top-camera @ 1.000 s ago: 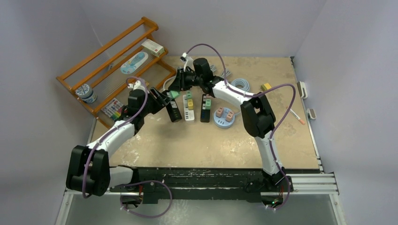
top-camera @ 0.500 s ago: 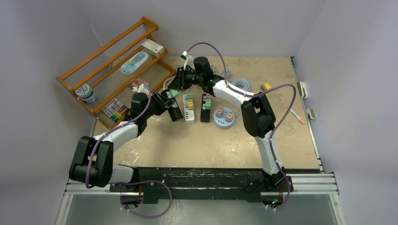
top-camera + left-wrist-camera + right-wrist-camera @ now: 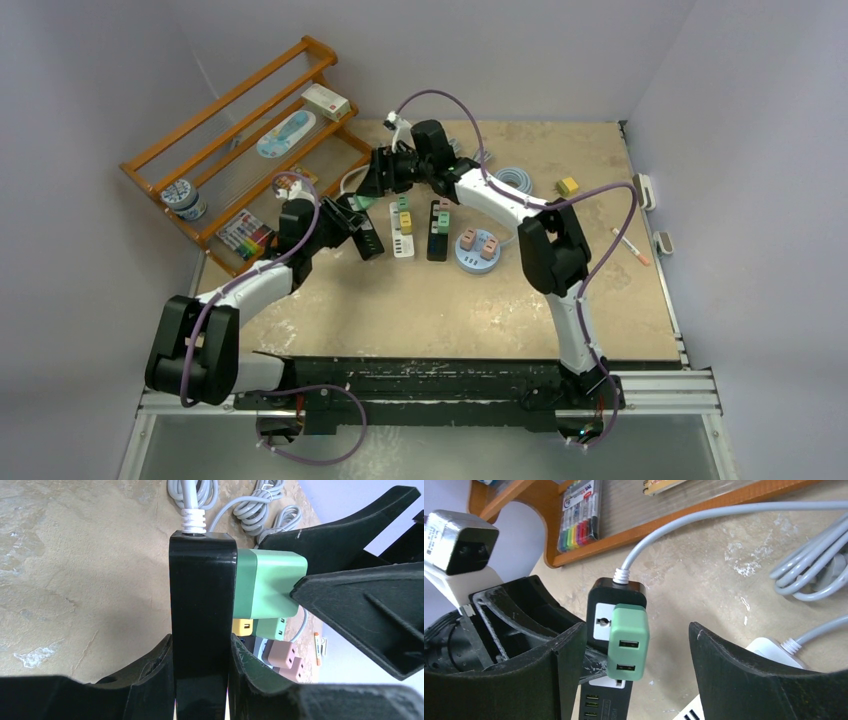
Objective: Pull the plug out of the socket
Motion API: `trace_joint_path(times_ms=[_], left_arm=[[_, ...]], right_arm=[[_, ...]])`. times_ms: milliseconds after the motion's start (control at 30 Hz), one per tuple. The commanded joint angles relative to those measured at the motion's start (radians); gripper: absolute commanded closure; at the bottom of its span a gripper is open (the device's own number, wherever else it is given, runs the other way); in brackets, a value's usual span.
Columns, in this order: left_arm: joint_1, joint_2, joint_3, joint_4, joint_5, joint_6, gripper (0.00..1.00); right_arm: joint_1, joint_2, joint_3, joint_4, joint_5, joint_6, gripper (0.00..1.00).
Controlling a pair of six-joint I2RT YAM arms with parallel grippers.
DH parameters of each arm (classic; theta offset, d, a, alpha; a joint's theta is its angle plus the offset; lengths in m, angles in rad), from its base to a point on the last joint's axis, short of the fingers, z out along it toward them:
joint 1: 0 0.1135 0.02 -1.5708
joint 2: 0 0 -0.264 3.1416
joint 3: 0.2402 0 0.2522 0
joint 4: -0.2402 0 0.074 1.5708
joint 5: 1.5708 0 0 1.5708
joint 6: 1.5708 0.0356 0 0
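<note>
Left gripper (image 3: pixel 201 644) is clamped on the black power strip (image 3: pixel 202 580), green plug (image 3: pixel 628 640) sitting in its socket (image 3: pixel 602 622). Right gripper (image 3: pixel 636 630) is spread wide around the plug, not touching it as far as I can tell. Best bet: squeeze the plug's flat sides, pull straight out.

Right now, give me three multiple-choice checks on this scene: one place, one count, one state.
1. Where is the green plug?
A. in the black power strip
B. on the wooden rack
C. loose on the table
2. USB ports on its face?
A. one
B. two
C. four
3. Right hand?
A. shut on the plug
B. open around the plug
C. out of view

1 A: it stands out of the strip's socket.
2 B: two slots show in the right wrist view.
3 B: its fingers stand wide apart, one on each side.
</note>
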Motion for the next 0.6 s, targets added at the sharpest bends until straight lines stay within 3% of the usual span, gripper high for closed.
trace_joint_path(times_ms=[0,433,500,567], left_arm=[[0.001,-0.042,0.027,0.066,-0.023,0.012,1.0],[0.001,-0.041,0.024,0.063,-0.033,0.02,1.0],[0.002,-0.044,0.024,0.058,-0.038,0.025,1.0],[0.001,-0.047,0.027,0.05,-0.042,0.029,1.0]], right_arm=[[0.003,-0.015,0.049,-0.047,0.003,-0.045,0.25],[0.04,0.021,0.095,-0.105,-0.035,-0.106,0.29],[0.044,0.026,0.094,-0.111,-0.046,-0.11,0.4],[0.046,0.03,0.09,-0.117,-0.056,-0.115,0.71]])
